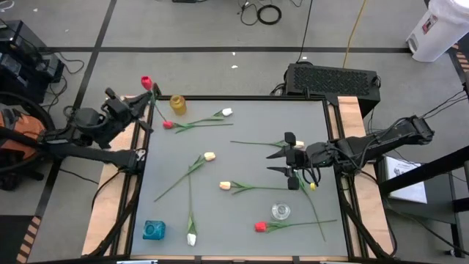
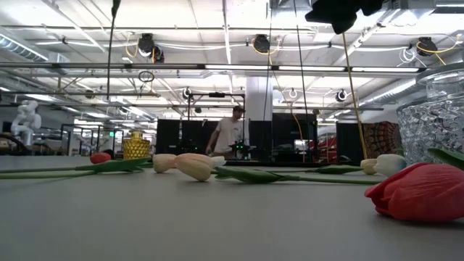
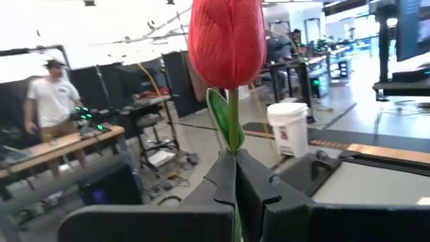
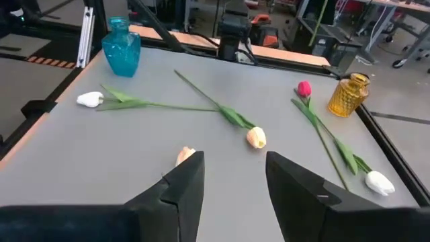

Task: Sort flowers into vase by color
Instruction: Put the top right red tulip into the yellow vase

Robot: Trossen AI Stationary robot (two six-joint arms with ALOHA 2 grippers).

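Note:
My left gripper is at the table's far left corner, left of the yellow vase, and is shut on a red tulip. My right gripper hovers open above the table's right middle and holds nothing. Lying flat on the table are a red tulip, a white one, cream ones, a white one, a red one and a yellow one under the right arm. The blue vase and the clear glass vase stand near the front edge. My left gripper pinches the red tulip's stem between its two fingers, a little below the head and beside a leaf. The fingers lie about level, coming from the table's left and crossing the stem. The tulip is upright and lifted clear, head above, stem hanging below.
Wooden rails border the grey table left and right. A black box sits behind the far edge. A person stands in the room beyond. A red tulip and a white one lie between the yellow vase and the cream tulips.

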